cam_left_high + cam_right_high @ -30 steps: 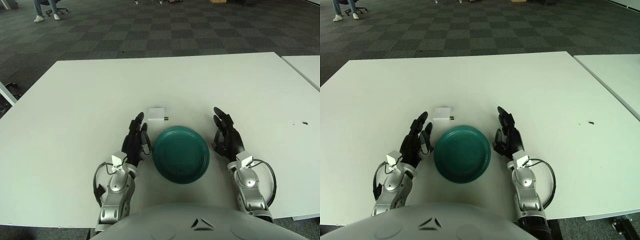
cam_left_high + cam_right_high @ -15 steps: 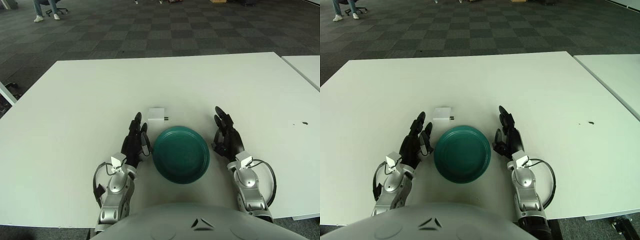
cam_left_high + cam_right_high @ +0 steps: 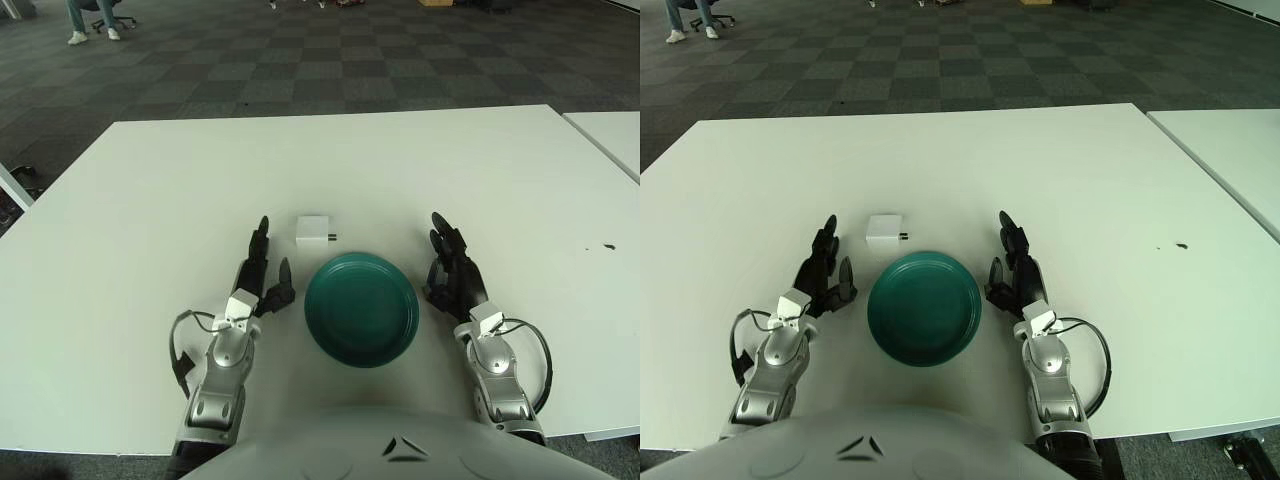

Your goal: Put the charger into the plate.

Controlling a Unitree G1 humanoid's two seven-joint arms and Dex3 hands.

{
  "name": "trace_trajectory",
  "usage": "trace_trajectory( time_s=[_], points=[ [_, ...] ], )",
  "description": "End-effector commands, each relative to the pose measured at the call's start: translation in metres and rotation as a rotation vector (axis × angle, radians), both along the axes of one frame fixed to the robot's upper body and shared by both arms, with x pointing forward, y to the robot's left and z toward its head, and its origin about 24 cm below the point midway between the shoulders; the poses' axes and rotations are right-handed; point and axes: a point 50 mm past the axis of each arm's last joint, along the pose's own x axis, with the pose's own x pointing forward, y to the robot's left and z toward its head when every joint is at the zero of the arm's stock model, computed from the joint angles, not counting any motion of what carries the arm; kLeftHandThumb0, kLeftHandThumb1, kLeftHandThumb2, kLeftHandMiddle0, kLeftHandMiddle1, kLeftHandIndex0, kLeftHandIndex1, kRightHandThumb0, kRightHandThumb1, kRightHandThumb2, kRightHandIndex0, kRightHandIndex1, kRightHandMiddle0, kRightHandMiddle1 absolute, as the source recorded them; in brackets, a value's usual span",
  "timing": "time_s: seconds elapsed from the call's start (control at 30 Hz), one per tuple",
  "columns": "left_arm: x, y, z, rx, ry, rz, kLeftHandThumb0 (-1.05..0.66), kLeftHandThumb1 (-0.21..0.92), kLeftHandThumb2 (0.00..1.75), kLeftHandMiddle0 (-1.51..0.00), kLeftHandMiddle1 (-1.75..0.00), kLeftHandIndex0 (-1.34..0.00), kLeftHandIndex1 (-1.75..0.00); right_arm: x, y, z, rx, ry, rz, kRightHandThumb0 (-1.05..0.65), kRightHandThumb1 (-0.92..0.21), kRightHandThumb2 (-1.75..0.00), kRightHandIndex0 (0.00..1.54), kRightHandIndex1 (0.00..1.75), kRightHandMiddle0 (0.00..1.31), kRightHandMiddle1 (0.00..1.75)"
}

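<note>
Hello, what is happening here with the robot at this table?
The robot is about to put the white charger into the green plate. The charger lies on the white table just beyond the plate, untouched. The left hand is open beside the plate, its fingers pointing toward the charger. The right hand rests open on the plate's other side.

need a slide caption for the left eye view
Open left hand reaches toward white charger beyond empty green plate; right hand rests alongside.

A small white charger [image 3: 313, 231] lies flat just beyond the empty teal plate [image 3: 361, 309].
</note>
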Motion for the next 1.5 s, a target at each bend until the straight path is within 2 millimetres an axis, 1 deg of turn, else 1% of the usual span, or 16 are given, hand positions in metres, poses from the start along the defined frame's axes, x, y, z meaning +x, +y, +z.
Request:
trace_trajectory(
  time_s=[0.0, 0.17, 0.33, 0.4, 0.5, 0.6, 0.7, 0.77, 0.87, 1.03, 1.07, 1.2, 1.3, 1.47],
  points=[
    [0.019, -0.001, 0.032, 0.183, -0.129, -0.033, -1.05, 0.92, 1.02, 0.00, 0.00, -0.06, -0.03, -0.011, 0.001, -0.021, -0.010, 0.128, -0.017, -1.05, -0.92, -1.05, 0.05, 0.00, 0.00, 0.14],
    [0.036, 0.000, 0.058, 0.322, -0.183, -0.071, -1.05, 0.92, 0.93, 0.00, 0.00, -0.09, -0.06, -0.010, 0.004, -0.022, -0.013, 0.126, -0.021, -1.05, -0.92, -1.04, 0.04, 0.00, 0.00, 0.16],
    [0.055, 0.000, 0.070, 0.538, -0.246, -0.114, -1.05, 0.92, 0.85, -0.03, -0.01, -0.14, -0.11, -0.010, 0.007, -0.022, -0.001, 0.126, -0.022, -1.05, -0.92, -1.03, 0.05, 0.00, 0.00, 0.18],
    [0.060, -0.001, 0.073, 0.609, -0.250, -0.143, -1.05, 0.92, 0.81, -0.07, -0.01, -0.07, -0.32, -0.010, 0.008, -0.022, 0.010, 0.128, -0.021, -1.05, -0.92, -1.02, 0.05, 0.00, 0.00, 0.20],
    [0.066, -0.004, 0.076, 0.674, -0.253, -0.179, -1.05, 0.92, 0.74, -0.14, -0.01, -0.02, -0.54, -0.010, 0.010, -0.023, 0.024, 0.129, -0.022, -1.05, -0.92, -1.01, 0.06, 0.01, 0.00, 0.21],
    [0.074, -0.008, 0.079, 0.718, -0.267, -0.213, -0.99, 0.92, 0.66, -0.21, -0.02, -0.02, -0.71, -0.009, 0.011, -0.023, 0.035, 0.125, -0.023, -1.05, -0.92, -1.00, 0.08, 0.01, 0.00, 0.26],
    [0.081, -0.012, 0.082, 0.757, -0.279, -0.237, -0.93, 0.92, 0.56, -0.26, -0.03, -0.05, -0.81, -0.009, 0.012, -0.023, 0.045, 0.123, -0.022, -1.05, -0.92, -1.00, 0.10, 0.02, 0.00, 0.29],
    [0.084, -0.014, 0.083, 0.797, -0.283, -0.264, -0.90, 0.92, 0.51, -0.28, -0.03, -0.07, -0.85, -0.009, 0.013, -0.023, 0.061, 0.128, -0.023, -1.05, -0.92, -0.99, 0.10, 0.02, 0.00, 0.30],
    [0.090, -0.017, 0.081, 0.837, -0.258, -0.318, -0.90, 0.92, 0.45, -0.30, -0.03, -0.09, -0.88, -0.009, 0.014, -0.024, 0.076, 0.139, -0.022, -1.05, -0.92, -0.99, 0.10, 0.01, 0.00, 0.28],
    [0.100, -0.026, 0.073, 0.878, -0.211, -0.413, -0.96, 0.92, 0.38, -0.28, -0.01, -0.09, -0.91, -0.009, 0.015, -0.025, 0.098, 0.151, -0.018, -1.05, -0.92, -0.98, 0.09, 0.00, 0.00, 0.24],
    [0.101, -0.026, 0.073, 0.878, -0.210, -0.416, -0.97, 0.92, 0.37, -0.28, -0.01, -0.09, -0.91, -0.009, 0.015, -0.025, 0.099, 0.151, -0.018, -1.05, -0.92, -0.98, 0.09, 0.00, 0.00, 0.23],
    [0.103, -0.037, 0.066, 0.866, -0.170, -0.495, -0.99, 0.92, 0.30, -0.27, 0.00, -0.07, -0.91, -0.009, 0.015, -0.026, 0.109, 0.156, -0.015, -1.05, -0.92, -0.99, 0.09, 0.00, 0.00, 0.22],
    [0.102, -0.039, 0.062, 0.851, -0.133, -0.533, -1.02, 0.92, 0.27, -0.27, 0.00, -0.05, -0.91, -0.009, 0.016, -0.026, 0.098, 0.155, -0.015, -1.05, -0.92, -0.99, 0.09, 0.00, 0.00, 0.22],
    [0.100, -0.047, 0.057, 0.853, -0.066, -0.631, -1.04, 0.92, 0.26, -0.25, 0.00, -0.01, -0.88, -0.010, 0.016, -0.027, 0.075, 0.161, -0.017, -1.05, -0.92, -1.00, 0.09, 0.00, 0.00, 0.23]
  ],
)
